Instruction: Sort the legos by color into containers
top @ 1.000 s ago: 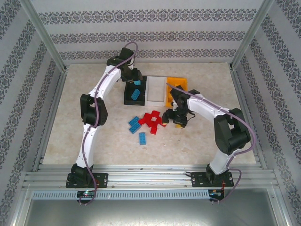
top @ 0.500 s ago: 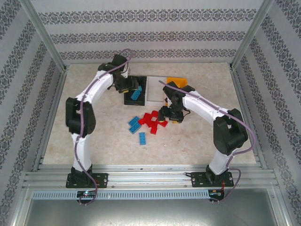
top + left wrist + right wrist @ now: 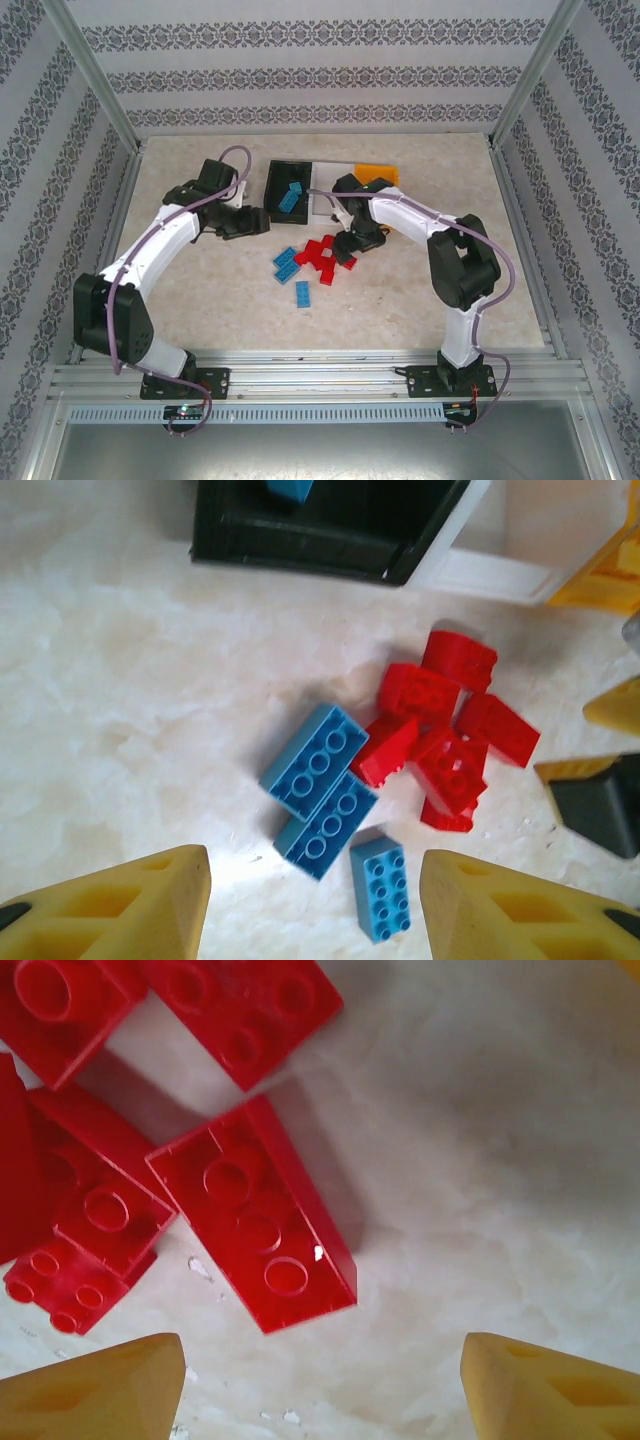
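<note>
Partly done. The black bin (image 3: 272, 183), leftmost of three, holds blue legos (image 3: 291, 197). Left to sort: three blue bricks (image 3: 325, 780) and a red pile (image 3: 445, 720), loose on the table (image 3: 200, 290) just near of the bins. What the white bin (image 3: 510, 540) and the orange bin (image 3: 375, 175) hold cannot be told. The left gripper (image 3: 315, 885) and right gripper (image 3: 320, 1370) each have their jaws apart and empty. The right hovers over a red brick (image 3: 255, 1215).

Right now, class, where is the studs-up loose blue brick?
Top view: the studs-up blue brick lies on the table, in front of two other blue bricks, front-left of the red pile.
</note>
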`<control>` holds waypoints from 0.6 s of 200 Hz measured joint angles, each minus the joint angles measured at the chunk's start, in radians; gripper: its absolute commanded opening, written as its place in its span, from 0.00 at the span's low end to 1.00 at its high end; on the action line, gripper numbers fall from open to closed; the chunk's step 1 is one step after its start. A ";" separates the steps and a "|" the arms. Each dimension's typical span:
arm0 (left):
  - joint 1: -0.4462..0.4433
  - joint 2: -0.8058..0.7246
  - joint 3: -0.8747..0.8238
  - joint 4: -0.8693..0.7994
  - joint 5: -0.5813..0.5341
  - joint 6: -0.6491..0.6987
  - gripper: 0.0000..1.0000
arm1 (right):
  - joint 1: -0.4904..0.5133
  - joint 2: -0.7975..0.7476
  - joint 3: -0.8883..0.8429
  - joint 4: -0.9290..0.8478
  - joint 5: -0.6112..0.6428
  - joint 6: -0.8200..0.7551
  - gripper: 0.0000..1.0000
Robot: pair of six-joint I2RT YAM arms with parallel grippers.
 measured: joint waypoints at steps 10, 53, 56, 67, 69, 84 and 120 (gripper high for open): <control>0.002 -0.026 -0.029 -0.001 0.003 0.001 0.59 | 0.000 0.024 0.022 0.000 0.002 -0.013 0.73; 0.006 -0.084 -0.059 -0.025 0.006 0.005 0.59 | 0.007 0.104 0.063 -0.006 0.001 -0.039 0.71; 0.008 -0.088 -0.062 -0.024 0.006 0.005 0.59 | 0.007 0.107 0.064 -0.006 0.001 -0.039 0.71; 0.010 -0.107 -0.077 -0.026 0.006 0.005 0.59 | 0.007 0.121 0.069 -0.006 -0.002 -0.039 0.71; 0.010 -0.109 -0.080 -0.026 0.006 0.005 0.59 | 0.007 0.124 0.070 -0.006 -0.002 -0.039 0.70; 0.011 -0.123 -0.103 -0.027 0.007 0.005 0.59 | 0.007 0.138 0.074 -0.008 -0.005 -0.038 0.69; 0.012 -0.136 -0.156 -0.031 0.009 0.005 0.60 | 0.007 0.149 0.076 -0.005 -0.005 -0.026 0.58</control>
